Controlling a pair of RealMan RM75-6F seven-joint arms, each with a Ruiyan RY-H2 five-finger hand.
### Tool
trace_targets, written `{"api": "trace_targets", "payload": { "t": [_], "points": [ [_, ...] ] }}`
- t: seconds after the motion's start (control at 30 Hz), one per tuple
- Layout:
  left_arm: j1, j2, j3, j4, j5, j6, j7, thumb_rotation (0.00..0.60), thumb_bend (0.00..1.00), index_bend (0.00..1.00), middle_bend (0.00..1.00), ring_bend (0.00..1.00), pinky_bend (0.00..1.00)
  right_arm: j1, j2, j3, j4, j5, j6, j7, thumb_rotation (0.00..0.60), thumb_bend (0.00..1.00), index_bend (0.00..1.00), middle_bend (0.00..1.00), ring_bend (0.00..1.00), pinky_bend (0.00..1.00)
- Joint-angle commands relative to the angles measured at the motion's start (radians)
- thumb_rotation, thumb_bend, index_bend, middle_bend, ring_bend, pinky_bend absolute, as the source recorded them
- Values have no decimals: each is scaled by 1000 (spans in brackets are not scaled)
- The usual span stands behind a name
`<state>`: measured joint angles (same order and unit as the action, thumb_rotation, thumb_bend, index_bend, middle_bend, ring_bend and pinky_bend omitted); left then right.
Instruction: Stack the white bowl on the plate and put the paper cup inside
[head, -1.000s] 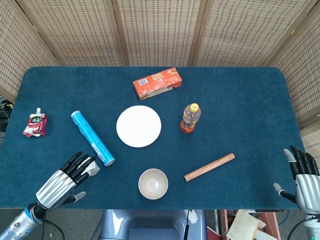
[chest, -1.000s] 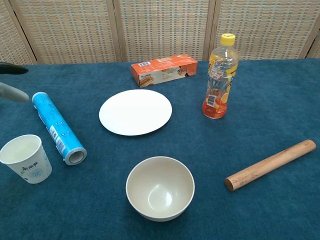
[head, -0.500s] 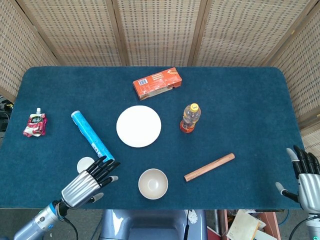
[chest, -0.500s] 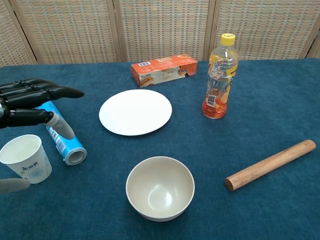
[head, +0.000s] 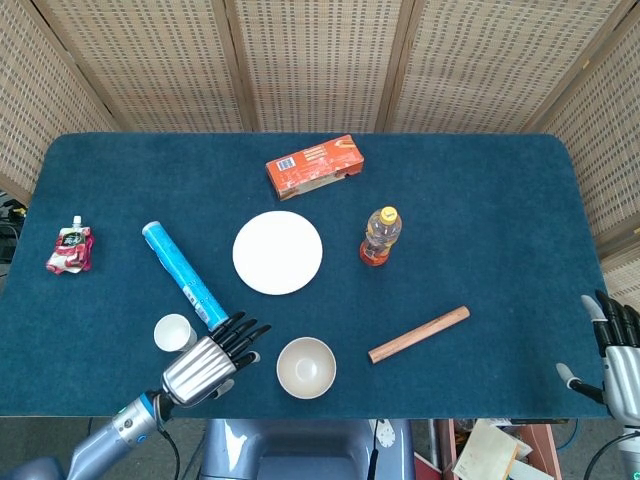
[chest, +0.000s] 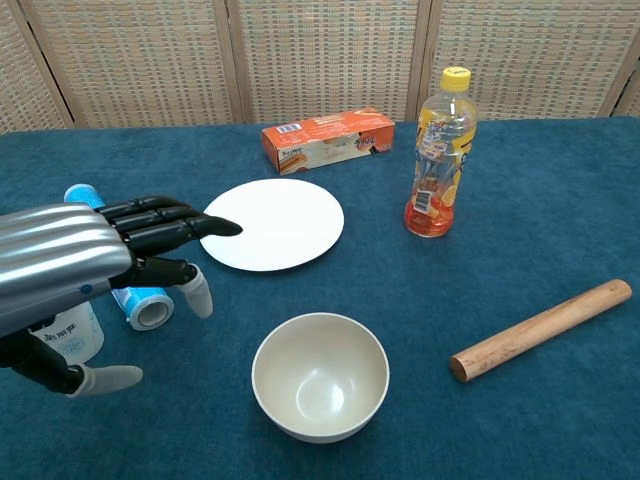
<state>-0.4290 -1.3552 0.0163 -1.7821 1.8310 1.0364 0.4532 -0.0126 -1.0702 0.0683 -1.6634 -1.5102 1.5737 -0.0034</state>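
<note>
The white bowl (head: 306, 367) (chest: 319, 375) stands upright and empty near the table's front edge. Behind it the flat white plate (head: 278, 252) (chest: 271, 223) lies bare. The paper cup (head: 174, 332) stands upright at the front left; in the chest view only its lower side (chest: 68, 336) shows behind my hand. My left hand (head: 209, 361) (chest: 95, 265) hovers open between the cup and the bowl, fingers stretched toward the plate, holding nothing. My right hand (head: 618, 352) is open at the table's far right edge, away from everything.
A blue tube (head: 185, 276) lies just behind the cup. An orange box (head: 314, 166) sits at the back, a juice bottle (head: 381, 236) right of the plate, a wooden rolling pin (head: 418, 334) right of the bowl, a red pouch (head: 69, 247) far left.
My left hand has swept rightward from the front left, past the paper cup, to a spot just left of the bowl. The right hand has stayed almost still.
</note>
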Motion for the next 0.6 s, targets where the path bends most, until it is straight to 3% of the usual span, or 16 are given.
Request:
{"api": "trace_targets", "payload": {
  "t": [0.03, 0.6],
  "points": [
    [-21, -31, -9, 3, -31, -36, 31, 600, 256, 342, 0, 0, 0, -1, 1, 1, 0, 1, 1, 3, 600, 170, 0, 0, 0, 0],
    [-86, -131, -42, 36, -176, -125, 155, 600, 294, 394, 0, 0, 0, -9, 14, 10, 14, 19, 7, 61, 600, 169, 0, 0, 0, 0]
  ]
}}
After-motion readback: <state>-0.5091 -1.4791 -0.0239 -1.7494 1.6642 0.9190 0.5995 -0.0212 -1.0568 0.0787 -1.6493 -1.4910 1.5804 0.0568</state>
